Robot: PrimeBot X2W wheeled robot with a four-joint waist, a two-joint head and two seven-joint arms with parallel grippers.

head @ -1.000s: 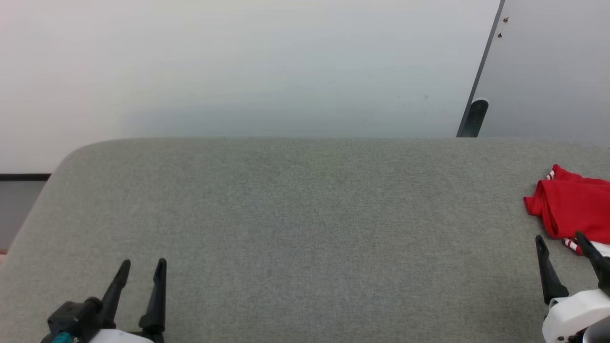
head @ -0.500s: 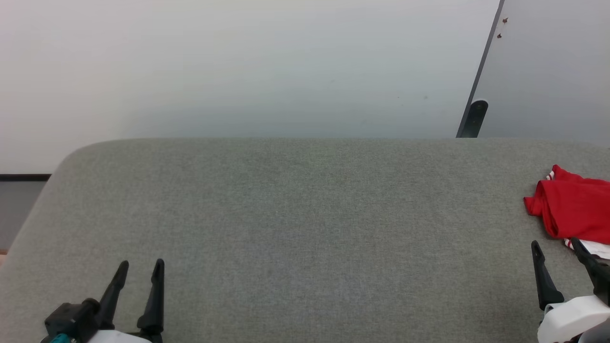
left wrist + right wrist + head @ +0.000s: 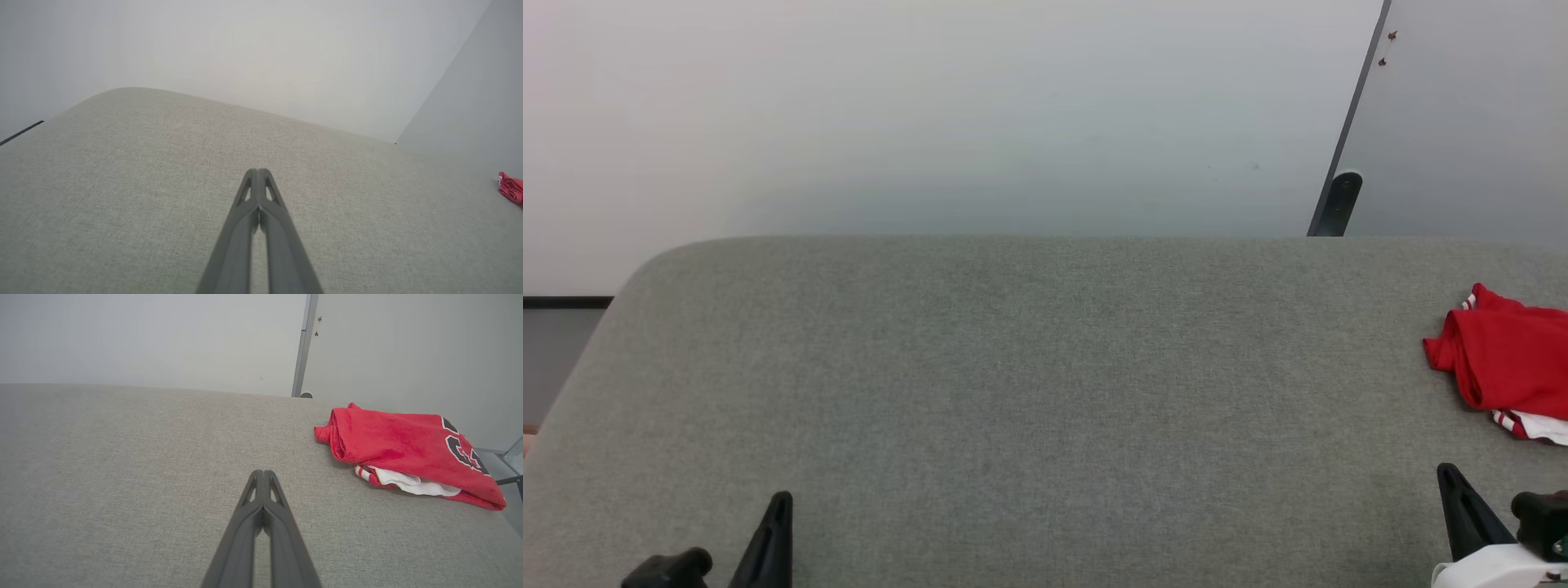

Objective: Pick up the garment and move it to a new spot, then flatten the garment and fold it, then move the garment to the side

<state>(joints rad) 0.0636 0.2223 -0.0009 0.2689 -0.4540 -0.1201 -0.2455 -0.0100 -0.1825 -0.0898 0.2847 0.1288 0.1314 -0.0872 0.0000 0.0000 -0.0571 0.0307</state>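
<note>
Now | garment [image 3: 400, 445] folded at 3 o'clock on surface [image 3: 1045, 367], near its edge | we hold left gripper [image 3: 258, 173] and right gripper [image 3: 263, 473] pinched together, empty | risk, we judge: a sideways nudge tips it off

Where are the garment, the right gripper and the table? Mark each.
garment [image 3: 392, 437], right wrist view, red body cloth.
right gripper [image 3: 262, 473], right wrist view, tips of the shut jaws.
table [image 3: 1013, 367], head view, bare grey top.

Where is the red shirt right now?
In the head view, the red shirt lies at the grey table's right edge, ahead and right of the right pincer.
</note>
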